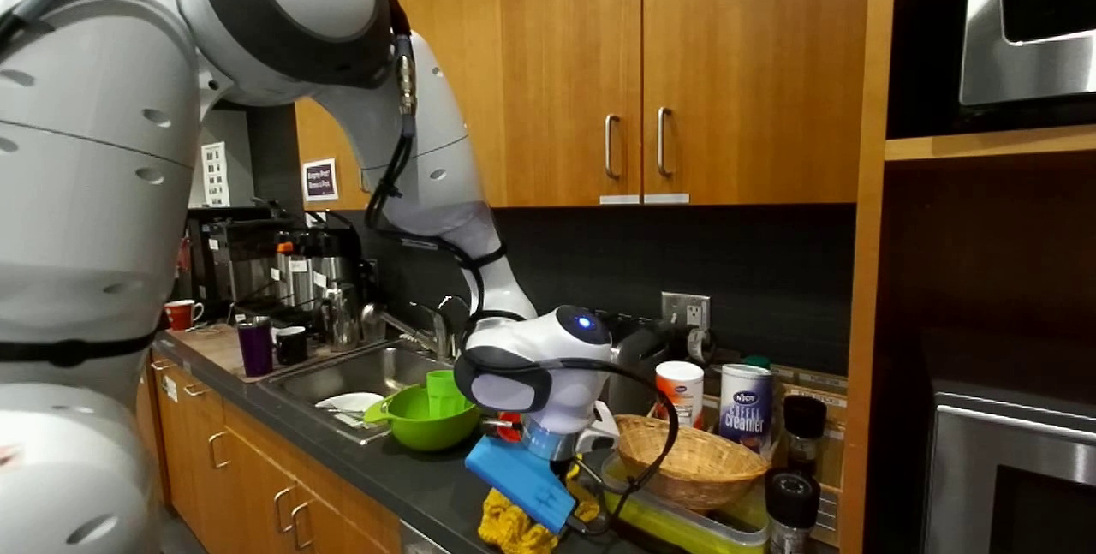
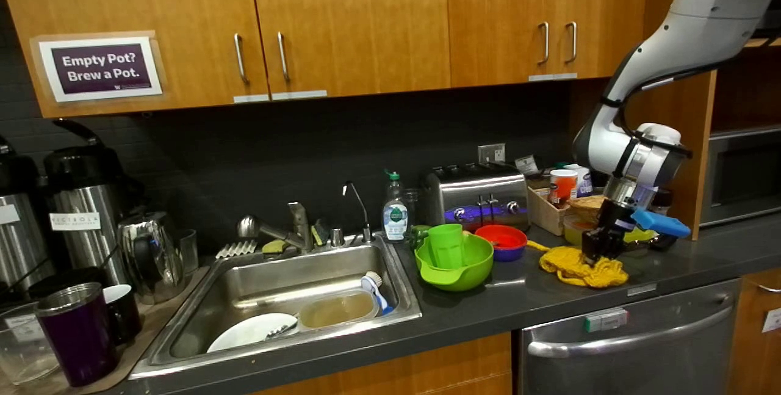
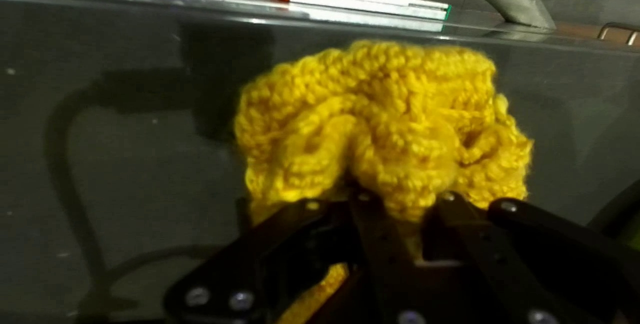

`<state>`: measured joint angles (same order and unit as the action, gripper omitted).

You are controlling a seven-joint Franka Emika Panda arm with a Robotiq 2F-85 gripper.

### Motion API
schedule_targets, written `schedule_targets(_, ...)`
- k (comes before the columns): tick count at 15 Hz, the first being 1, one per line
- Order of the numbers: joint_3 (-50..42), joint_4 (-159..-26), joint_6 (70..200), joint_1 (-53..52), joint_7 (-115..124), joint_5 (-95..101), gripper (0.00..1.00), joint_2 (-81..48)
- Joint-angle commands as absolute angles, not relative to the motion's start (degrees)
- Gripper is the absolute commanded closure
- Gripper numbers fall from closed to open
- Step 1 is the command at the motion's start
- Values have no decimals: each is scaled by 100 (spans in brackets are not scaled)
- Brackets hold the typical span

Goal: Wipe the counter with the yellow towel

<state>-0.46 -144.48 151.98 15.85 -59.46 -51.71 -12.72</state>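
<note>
Gripper [image 3: 407,204]: clamped on yellow towel [image 3: 380,128]
Towel bulk: beneath, toward front edge of counter [image 3: 135,179]
Long axis: roughly along edge

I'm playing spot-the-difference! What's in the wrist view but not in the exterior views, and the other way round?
Only the wrist view: a dark looping shadow on the counter.

Only the exterior views: the upper cabinets, the sink, the purple cup and the blue block on the robot.

All share: the yellow towel, bunched up on that counter.
</note>
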Motion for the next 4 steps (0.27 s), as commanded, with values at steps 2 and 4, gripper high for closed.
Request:
schedule_targets(2, -55, -14644, 15474, 1561, -6044, -5166, 96, -1315)
schedule_targets(4, -47, -14482, 15270, 1576, -5946, -5171, 82, -1252)
